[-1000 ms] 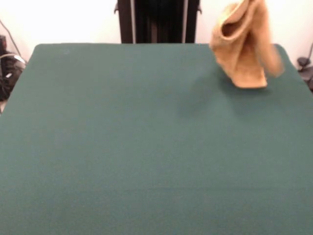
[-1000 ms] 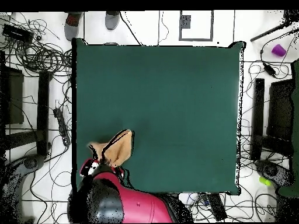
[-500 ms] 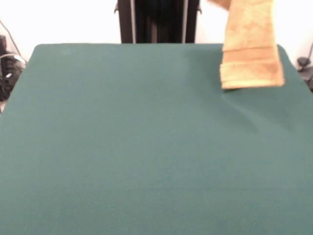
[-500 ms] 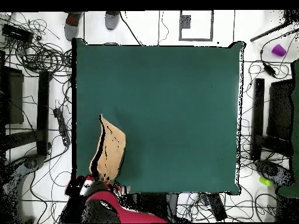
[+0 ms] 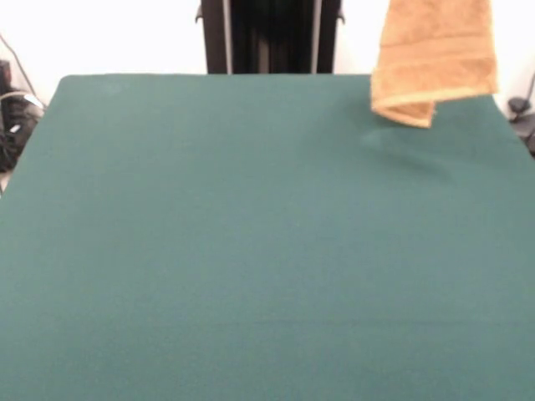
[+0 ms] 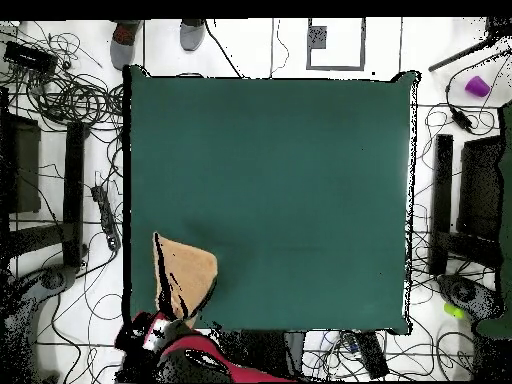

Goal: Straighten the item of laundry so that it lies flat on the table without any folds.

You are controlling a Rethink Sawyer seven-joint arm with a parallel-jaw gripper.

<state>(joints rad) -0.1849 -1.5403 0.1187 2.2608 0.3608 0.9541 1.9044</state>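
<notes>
I am holding the golden yellow-orange terry-cloth towel [image 5: 433, 58] up in the air above the large rectangular bench with the dark green felt-like top [image 5: 251, 251]. In the front view the towel is hanging down from the top edge of the picture at the upper right, over the far right corner of the bench, and a woven border stripe is running across it near its lower edge. One lower corner is drooping a little below the rest, and a faint shadow is lying on the green top beneath it, so the cloth is hanging clear of the bench. In the overhead view the towel [image 6: 183, 274] is showing as a tapering shape over the bench corner beside my red and black arm [image 6: 205, 358]. My gripper [image 6: 158, 330] is sitting just off the bench edge beneath the towel's narrow end. I cannot tell how wide it is standing.
</notes>
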